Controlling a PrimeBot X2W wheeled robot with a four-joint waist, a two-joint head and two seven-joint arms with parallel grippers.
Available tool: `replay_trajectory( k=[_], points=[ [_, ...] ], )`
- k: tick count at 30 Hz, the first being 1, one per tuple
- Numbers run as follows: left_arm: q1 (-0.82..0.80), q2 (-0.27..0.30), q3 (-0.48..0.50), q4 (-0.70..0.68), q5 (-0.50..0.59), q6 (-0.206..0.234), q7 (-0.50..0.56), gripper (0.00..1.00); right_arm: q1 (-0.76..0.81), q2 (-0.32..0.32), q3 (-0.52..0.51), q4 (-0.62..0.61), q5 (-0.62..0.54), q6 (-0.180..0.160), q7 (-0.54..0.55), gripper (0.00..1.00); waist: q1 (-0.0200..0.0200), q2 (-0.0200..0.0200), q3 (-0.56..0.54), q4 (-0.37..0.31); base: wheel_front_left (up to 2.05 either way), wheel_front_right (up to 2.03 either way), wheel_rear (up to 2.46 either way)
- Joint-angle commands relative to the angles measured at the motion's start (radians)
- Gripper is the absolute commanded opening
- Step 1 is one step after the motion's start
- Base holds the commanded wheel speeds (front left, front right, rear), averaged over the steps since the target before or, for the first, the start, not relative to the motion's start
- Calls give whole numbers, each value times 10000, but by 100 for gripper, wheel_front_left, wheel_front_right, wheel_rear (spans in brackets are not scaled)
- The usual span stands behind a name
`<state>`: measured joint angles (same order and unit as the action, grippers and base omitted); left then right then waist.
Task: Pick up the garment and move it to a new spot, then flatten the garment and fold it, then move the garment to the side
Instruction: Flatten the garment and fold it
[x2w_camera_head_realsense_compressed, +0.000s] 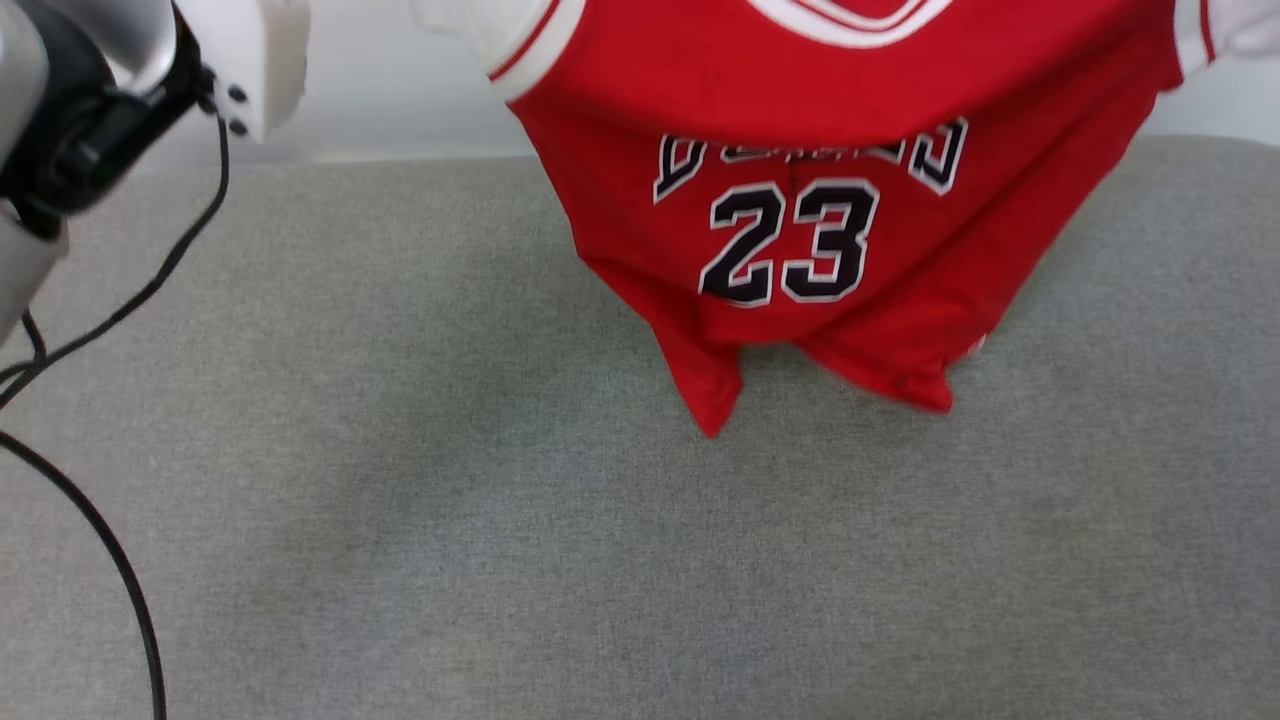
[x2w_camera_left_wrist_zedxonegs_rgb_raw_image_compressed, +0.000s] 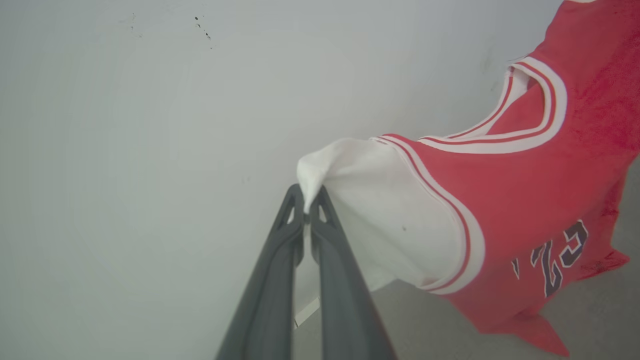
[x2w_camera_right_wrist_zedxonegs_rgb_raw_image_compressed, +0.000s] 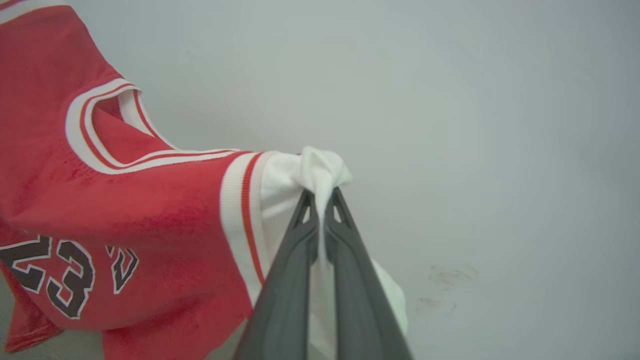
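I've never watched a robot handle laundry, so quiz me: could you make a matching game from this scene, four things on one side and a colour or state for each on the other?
Things:
1. left gripper
2. number 23
3. neck trim
4. grey surface

Colours or states:
A. black, outlined in white
B. spread beneath the hanging garment
C. shut on a white sleeve
D. white with red stripes

Pairs: 1-C, 2-A, 3-D, 4-B

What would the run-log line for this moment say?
stage: garment held up | left gripper: shut on white sleeve | right gripper: shut on other sleeve | hem: at grey surface, contact unclear | fold: not begun
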<state>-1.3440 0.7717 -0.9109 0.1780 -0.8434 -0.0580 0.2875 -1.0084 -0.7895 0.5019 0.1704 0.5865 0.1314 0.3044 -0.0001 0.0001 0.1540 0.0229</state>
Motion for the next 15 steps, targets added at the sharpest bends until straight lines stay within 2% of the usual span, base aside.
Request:
replay_trajectory(
  k=[1, 8, 15],
  points=[
    [-181, -79, 46, 106, 52, 8, -44, 0, -284, 130, -30, 49, -57, -14, 76, 0, 1, -1, 169, 37, 0, 0, 0],
    [-1729, -809, 435, 1261, 470, -58, -565, 0, -2418, 933, 45, 966, -912, -14, 411, 0, 1, -1, 1214, 103, 0, 0, 0],
    [-3585, -1395, 783, 2620, 1050, -163, -1301, 0, -4926, 1523, 338, 2291, -1760, -14, 246, 0, 1, -1, 2548, 267, 0, 0, 0]
  ],
)
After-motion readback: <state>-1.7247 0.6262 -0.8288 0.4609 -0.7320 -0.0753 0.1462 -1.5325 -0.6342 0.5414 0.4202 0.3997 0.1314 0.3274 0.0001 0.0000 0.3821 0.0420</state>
